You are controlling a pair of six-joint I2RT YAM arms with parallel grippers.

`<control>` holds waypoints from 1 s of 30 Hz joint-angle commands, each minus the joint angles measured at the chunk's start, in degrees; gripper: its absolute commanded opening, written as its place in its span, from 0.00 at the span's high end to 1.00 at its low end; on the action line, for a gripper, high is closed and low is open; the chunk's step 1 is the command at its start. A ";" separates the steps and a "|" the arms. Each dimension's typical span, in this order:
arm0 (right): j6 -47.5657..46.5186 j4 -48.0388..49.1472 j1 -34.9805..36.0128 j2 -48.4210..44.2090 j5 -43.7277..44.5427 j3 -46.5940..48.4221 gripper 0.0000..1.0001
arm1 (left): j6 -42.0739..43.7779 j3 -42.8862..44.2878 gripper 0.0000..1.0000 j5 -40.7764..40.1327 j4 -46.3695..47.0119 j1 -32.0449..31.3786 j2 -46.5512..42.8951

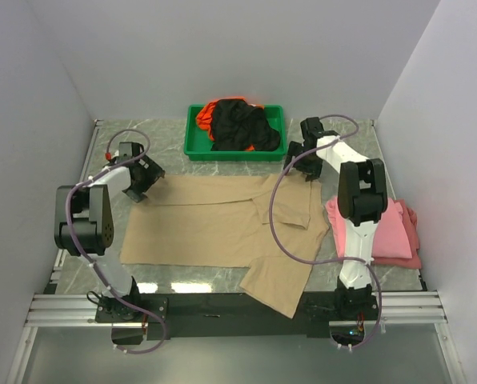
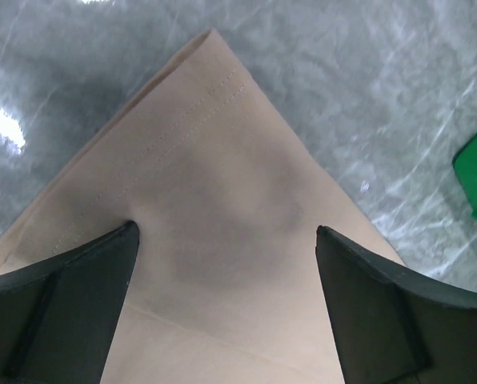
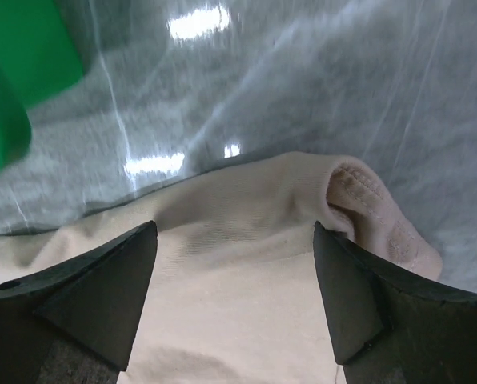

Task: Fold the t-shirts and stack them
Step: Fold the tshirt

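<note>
Nearest, the bench (image 1: 182, 286) carries the tan t-shirt (image 1: 214, 220) laid out across its middle and the pink t-shirt (image 1: 390, 232) folded at the right. The left end effector (image 2: 226, 240) and right end effector (image 3: 234, 236) stand spread over the tan one's far corners, seemingly poised to pinch and fold.

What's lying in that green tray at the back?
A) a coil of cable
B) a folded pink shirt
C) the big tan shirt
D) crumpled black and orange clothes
D: the green tray holds a crumpled black garment with orange cloth showing behind it.
</note>
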 commanded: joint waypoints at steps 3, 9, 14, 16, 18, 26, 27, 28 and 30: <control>-3.14 -3.57 -1.57 4.96 0.55 7.63 0.15 | 0.78 3.07 0.01 -3.06 -0.39 0.33 4.67; -4.02 -6.12 -2.18 9.01 0.01 15.28 0.15 | 0.16 6.94 0.01 -2.44 -0.91 0.42 6.96; -3.32 -7.62 -2.01 5.69 4.76 17.58 0.16 | 0.69 10.99 0.01 -5.96 -5.92 0.42 4.34; -2.54 -5.87 -1.66 2.08 6.52 14.43 0.16 | 0.26 9.86 0.01 -6.49 -7.33 0.42 -0.32; -1.92 -4.63 -1.39 -4.33 7.40 9.27 0.15 | -1.49 6.97 0.01 -7.27 -8.90 0.42 -6.44; 4.23 5.65 2.65 -30.33 8.56 -18.87 0.15 | -12.65 -13.57 0.01 -16.77 -22.09 0.42 -26.86; 5.72 6.26 3.43 -32.02 7.93 -23.33 0.15 | -14.93 -15.88 0.01 -16.60 -22.62 0.42 -31.40; 6.34 7.49 3.62 -34.99 7.32 -25.55 0.15 | -16.34 -18.25 0.01 -16.42 -23.06 0.42 -33.88; 7.05 8.90 5.01 -37.91 4.69 -30.66 0.15 | -20.72 -24.32 0.01 -15.98 -25.34 0.42 -40.63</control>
